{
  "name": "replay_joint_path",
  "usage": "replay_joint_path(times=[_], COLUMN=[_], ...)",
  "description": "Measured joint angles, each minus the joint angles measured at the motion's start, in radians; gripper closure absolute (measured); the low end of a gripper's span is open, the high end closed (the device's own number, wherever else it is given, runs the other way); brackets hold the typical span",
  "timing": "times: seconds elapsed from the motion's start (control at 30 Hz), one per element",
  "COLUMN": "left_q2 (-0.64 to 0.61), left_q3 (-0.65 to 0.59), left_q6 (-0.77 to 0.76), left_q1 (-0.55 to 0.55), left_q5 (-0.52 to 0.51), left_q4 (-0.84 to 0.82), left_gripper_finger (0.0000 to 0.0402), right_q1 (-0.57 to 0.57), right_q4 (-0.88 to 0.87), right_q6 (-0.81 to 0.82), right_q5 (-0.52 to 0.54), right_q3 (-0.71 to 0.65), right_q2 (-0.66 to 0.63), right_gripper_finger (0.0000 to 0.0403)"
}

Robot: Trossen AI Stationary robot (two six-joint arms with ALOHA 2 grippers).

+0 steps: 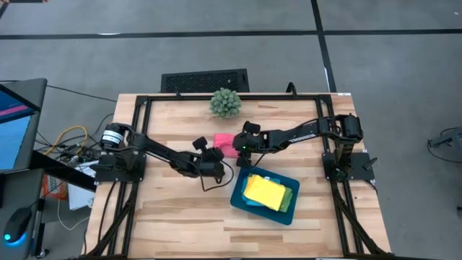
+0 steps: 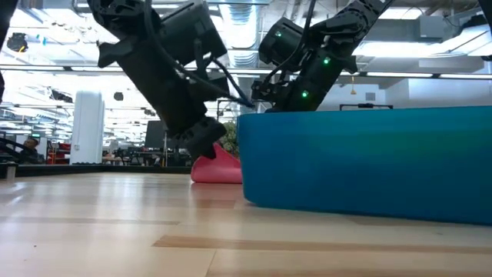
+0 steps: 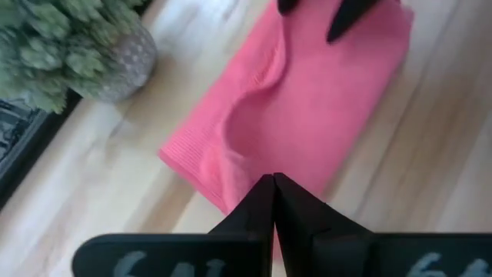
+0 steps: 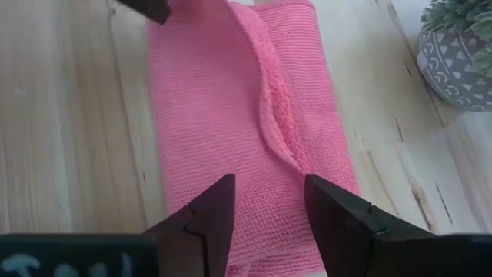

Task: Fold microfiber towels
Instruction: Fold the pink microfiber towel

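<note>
The teal tray (image 1: pixel 241 196) holds a yellow towel (image 1: pixel 263 191) stacked over a green one (image 1: pixel 288 198), just beside the right gripper (image 4: pixel 269 211). The folded pink towel (image 4: pixel 231 115) lies on the table (image 1: pixel 173 217) between both grippers. The right gripper's fingers are spread over one end; the left gripper (image 3: pixel 273 185), pressed together, is at the other end.

Light wood table (image 1: pixel 166 209) with a black frame. Folded pink towel (image 1: pixel 224 143) partly raised between the left claw (image 1: pixel 214 154) and right claw (image 1: pixel 240 146). Spiky potted plant (image 1: pixel 225 103) just beyond them. Teal tray (image 1: pixel 241 195) near the right claw.
</note>
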Motion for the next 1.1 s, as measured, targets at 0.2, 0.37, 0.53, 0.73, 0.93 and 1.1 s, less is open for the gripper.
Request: replay_joint_path(times=[0.2,0.37,0.53,0.73,0.93,1.1], left_q2=[-0.026,-0.026,-0.026,-0.024,-0.017,-0.135], left_q3=[0.001,-0.026,-0.035,-0.035,-0.036,-0.01], left_q6=[0.047,0.073,0.118,0.129,0.166,0.171], left_q1=[0.043,0.116,0.19,0.249,0.269,0.268], left_q5=[0.006,0.027,0.121,0.201,0.245,0.247], left_q4=[0.002,0.104,0.191,0.212,0.227,0.165], left_gripper_finger=[0.0401,0.0401,0.0401,0.0401,0.0401,0.0401], right_q1=[0.0,0.0,0.0,-0.041,-0.105,-0.145], right_q4=[-0.002,-0.006,-0.014,-0.067,-0.081,-0.029], right_q6=[0.0,0.008,0.015,0.027,0.036,0.048], right_q5=[0.0,0.0,0.004,0.009,-0.086,-0.127], right_q3=[0.0,0.0,-0.002,-0.002,-0.008,-0.054], right_q2=[0.0,0.0,-0.016,-0.04,-0.011,-0.013], right_gripper_finger=[0.0221,0.0221,0.0221,0.0221,0.0221,0.0221])
